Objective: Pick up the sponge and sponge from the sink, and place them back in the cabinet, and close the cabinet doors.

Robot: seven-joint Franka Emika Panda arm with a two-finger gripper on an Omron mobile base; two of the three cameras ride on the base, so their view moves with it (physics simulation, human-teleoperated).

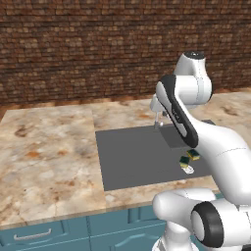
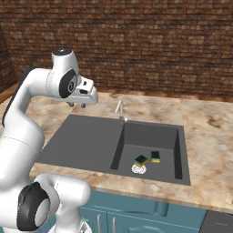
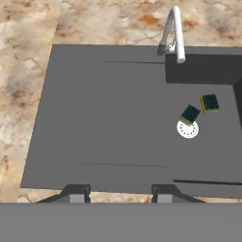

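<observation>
Flat, even rendered light, moderately bright, with no glare. The sink (image 2: 91,145) basin wall is darker toward 12 o'clock. All views are sharp with no edge distortion; brick wall (image 1: 88,49) texture looks slightly coarse.

Sink (image 2: 91,141): dk grey basin, white round drain (image 2: 139,169), silver faucet (image 2: 120,109). 2 sponges, one by drain (image 2: 141,160), other nr basin's back wall (image 2: 155,156): yellow body, dk green top. Counter (image 1: 49,147): tan marble w/ rust blotches. Brick wall (image 1: 98,44): brown-red. Drawers (image 1: 44,234) below counter edge: teal, silver handle.
</observation>
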